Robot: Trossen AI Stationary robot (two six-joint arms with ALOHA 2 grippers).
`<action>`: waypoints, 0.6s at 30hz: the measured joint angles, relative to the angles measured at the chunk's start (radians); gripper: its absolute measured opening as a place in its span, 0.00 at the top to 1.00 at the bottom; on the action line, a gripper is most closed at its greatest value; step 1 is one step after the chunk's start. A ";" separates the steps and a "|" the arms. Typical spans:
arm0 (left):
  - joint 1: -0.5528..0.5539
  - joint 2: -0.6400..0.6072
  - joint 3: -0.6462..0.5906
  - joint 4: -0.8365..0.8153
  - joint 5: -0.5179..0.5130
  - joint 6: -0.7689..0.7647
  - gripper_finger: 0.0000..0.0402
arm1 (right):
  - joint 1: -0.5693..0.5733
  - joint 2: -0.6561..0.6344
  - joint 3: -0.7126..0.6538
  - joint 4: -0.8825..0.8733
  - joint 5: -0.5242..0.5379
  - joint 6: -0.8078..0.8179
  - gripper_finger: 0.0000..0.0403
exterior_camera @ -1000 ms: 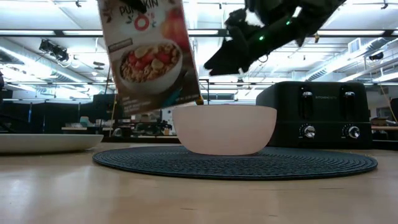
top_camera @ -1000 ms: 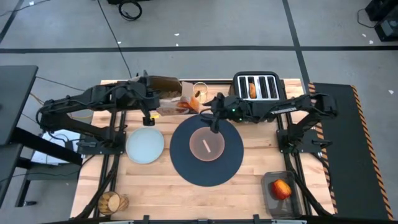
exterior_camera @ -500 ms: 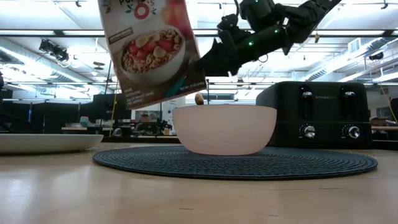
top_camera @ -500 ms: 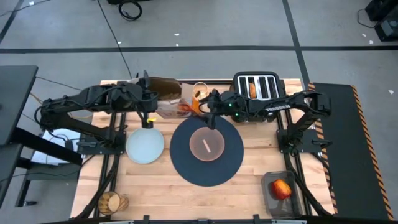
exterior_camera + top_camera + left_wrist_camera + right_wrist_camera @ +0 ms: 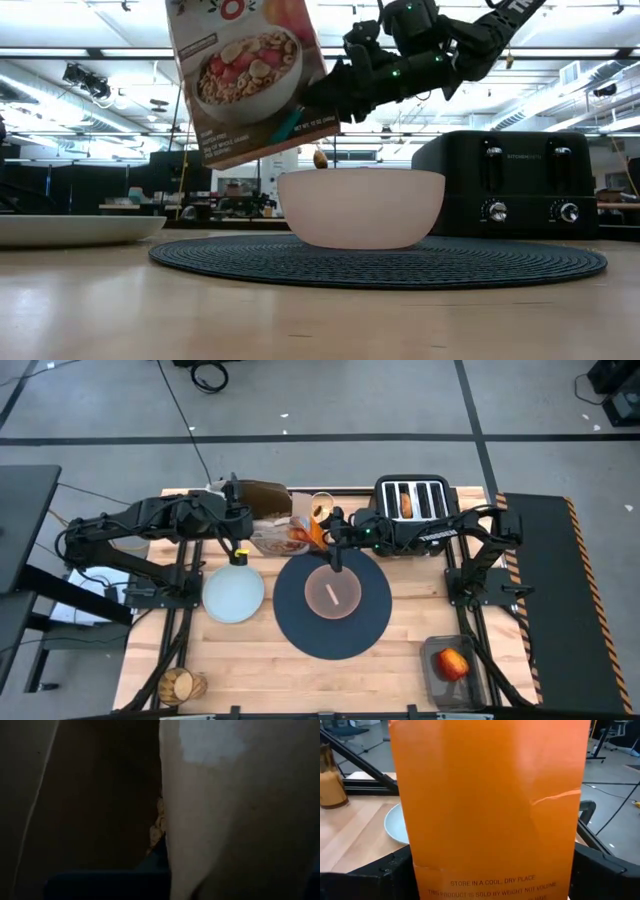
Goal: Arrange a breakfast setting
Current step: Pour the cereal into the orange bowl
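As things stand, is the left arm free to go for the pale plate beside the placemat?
Probably not: the left gripper appears to hold the cereal box, though the plate lies unobstructed.

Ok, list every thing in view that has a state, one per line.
cereal box: lifted, tilted over the bowl, held by the left hand.
bowl: upright on the placemat, spoon inside.
plate: empty, beside the placemat.
toaster: bagel in one slot.
apple: in a dark tray.
tumbler: upright at the table's corner.
left hand: on the box.
right hand: open, at the box.
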 joint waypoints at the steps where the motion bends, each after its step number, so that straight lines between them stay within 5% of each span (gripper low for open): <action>1: 0.000 0.000 0.000 0.002 0.000 0.000 0.98 | 0.000 0.000 0.000 -0.002 -0.003 0.002 0.07; 18: -0.001 -0.075 0.002 0.012 0.001 -0.004 0.98 | 0.001 -0.084 0.002 -0.071 -0.009 -0.027 0.06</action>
